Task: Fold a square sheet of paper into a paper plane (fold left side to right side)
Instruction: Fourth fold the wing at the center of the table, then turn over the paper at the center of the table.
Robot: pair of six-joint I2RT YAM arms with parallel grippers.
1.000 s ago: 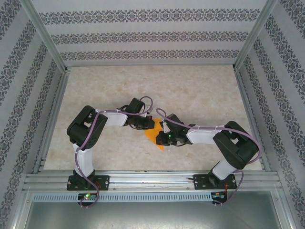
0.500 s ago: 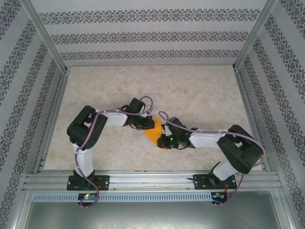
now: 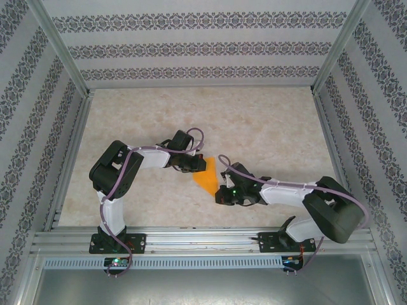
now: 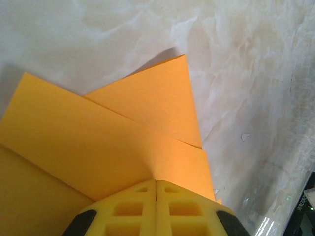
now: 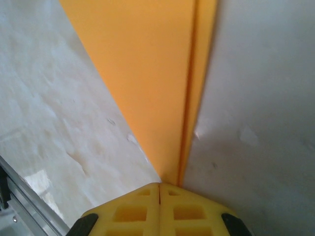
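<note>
Mid-table | orange paper (image 3: 206,178) tip toward right hand (image 5: 160,187), wide end at left hand (image 4: 156,183) | both closed

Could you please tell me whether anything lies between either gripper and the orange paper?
Nothing visible does. The left gripper, shut, sits right over the folded orange paper, and the right gripper, also shut, has its tips at the paper's narrow point.

Folded orange paper (image 3: 206,178) on marbled table (image 3: 273,127)
</note>
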